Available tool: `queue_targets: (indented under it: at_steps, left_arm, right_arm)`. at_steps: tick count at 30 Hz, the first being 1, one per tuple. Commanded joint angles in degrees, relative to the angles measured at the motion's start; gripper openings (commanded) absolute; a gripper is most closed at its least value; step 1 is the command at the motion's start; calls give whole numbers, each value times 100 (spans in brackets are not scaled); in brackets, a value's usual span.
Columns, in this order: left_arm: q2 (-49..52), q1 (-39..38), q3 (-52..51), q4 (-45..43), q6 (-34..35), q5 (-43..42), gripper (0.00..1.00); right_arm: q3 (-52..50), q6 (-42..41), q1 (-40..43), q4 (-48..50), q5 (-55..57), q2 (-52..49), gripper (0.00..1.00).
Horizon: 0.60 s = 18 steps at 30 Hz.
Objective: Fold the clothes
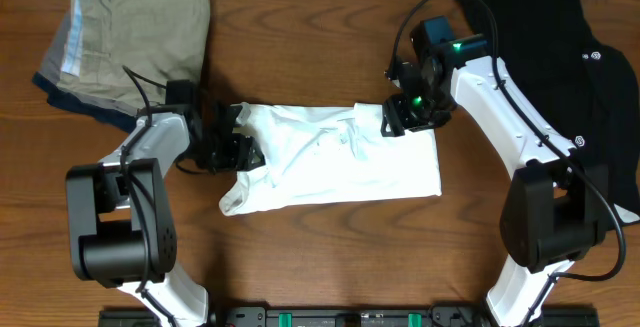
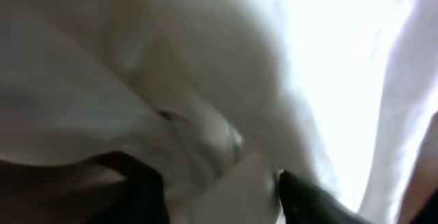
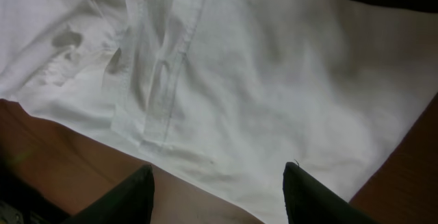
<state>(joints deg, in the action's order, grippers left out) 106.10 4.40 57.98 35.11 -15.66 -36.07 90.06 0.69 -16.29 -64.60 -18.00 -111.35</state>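
- White cotton T-shirt (image 1: 340,162) — soft, creased, rectangular — lies on the wooden counter (image 1: 300,37).
- Right end effector (image 3: 217,195) is spread above its stitched edge.
- Left end effector (image 1: 236,148) is among cloth — grip unclear.

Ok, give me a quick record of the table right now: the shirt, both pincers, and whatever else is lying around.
shirt: white T-shirt, lying across the middle of the table, bunched at its left end
left pincer: at the shirt's left end, cloth between its fingers; view blurred, grip unclear
right pincer: at the shirt's far right corner, open, holding nothing
other items: black garment far right; pile of folded clothes far left
fold: not finished
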Motion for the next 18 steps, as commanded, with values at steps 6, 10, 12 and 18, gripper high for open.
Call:
queue_targets:
  at_steps: [6,10,12,18]
  left_arm:
    - [286,-13,-247,-466,651,155,6]
    - [258,136,-107,-293,728,175,6]
    - [212,254,-2,-127,745,203,6]
    - [-177,697,321,448,741,267,6]
  right_arm:
    - [107,72,37,-13,24,162,59]
    - [107,72,37,-35,24,162,59]
    - [107,70,37,-35,24,162,58]
    - [105,68,37,-35,24,160,58]
